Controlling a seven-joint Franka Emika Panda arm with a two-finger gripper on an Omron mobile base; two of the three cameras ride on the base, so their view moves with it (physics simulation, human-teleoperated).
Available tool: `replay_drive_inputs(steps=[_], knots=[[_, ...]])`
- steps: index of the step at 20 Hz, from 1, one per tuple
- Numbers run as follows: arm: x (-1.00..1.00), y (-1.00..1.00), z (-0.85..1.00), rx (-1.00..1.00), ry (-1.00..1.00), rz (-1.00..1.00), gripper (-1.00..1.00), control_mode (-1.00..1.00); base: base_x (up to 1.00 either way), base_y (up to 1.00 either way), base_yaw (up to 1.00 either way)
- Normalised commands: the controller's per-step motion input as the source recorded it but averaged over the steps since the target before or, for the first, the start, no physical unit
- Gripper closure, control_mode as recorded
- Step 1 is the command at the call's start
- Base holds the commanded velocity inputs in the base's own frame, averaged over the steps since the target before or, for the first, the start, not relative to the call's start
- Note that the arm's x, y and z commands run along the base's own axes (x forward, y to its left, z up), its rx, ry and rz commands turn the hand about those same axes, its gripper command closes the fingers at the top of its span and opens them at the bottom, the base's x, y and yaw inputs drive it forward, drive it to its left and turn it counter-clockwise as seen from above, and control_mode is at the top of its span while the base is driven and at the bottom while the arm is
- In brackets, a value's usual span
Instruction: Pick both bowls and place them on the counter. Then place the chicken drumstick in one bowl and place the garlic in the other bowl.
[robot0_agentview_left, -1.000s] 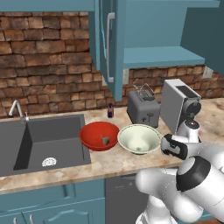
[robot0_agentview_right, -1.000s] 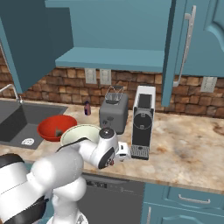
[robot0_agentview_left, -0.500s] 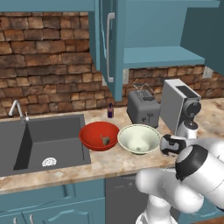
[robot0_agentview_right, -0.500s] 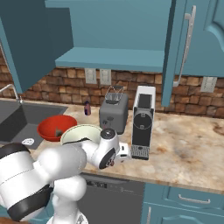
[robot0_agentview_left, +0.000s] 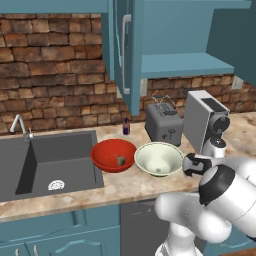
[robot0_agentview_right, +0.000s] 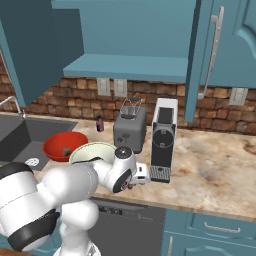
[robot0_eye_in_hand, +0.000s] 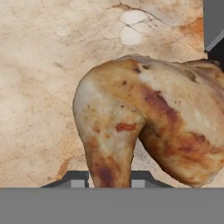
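Pincer (robot0_eye_in_hand: 105, 179) clamped on the chicken drumstick (robot0_eye_in_hand: 148, 127): both dark finger tips sit tight against its narrow end at the bottom of the hand view. The meat is lumpy, golden-brown with darker roasted patches and a paler skin area, lying on the beige marbled surface (robot0_eye_in_hand: 39, 65). From the base views the hand is low at the near edge of the surface, just in front of the coffee machine (robot0_agentview_right: 162, 137); the drumstick itself is too hidden there to pick out.

Pale cream-green bowl (robot0_agentview_left: 159, 159) stands upright on the surface left of the hand, round, wide mouth, darker rim. Its rim touches or nearly touches the glossy red bowl (robot0_agentview_left: 114, 155) on its left; I cannot tell which. The garlic (robot0_agentview_left: 120, 160), a tiny greyish bulb, lies inside the red bowl.

Left of the bowls is a dark grey sink (robot0_agentview_left: 50, 160) with a chrome tap (robot0_agentview_left: 20, 127). Further back: boxy grey toaster (robot0_agentview_left: 163, 123), small dark purple bottle (robot0_agentview_left: 126, 127) by the brick wall (robot0_agentview_left: 55, 75), and an open teal cabinet (robot0_agentview_left: 175, 35) above.
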Motion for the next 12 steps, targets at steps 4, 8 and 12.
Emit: replay_drive_inputs(steps=[4, 8, 12], knots=[[-0.18, 0.00, 0.05, 0.00, 0.00, 0.00, 1.00, -1.00, 0.00, 0.00, 0.00], [-0.20, 0.00, 0.27, 0.00, 0.00, 0.00, 1.00, -1.00, 0.00, 0.00, 0.00], [-0.29, 0.00, 0.49, 0.00, 0.00, 0.00, 1.00, -1.00, 0.00, 0.00, 0.00]])
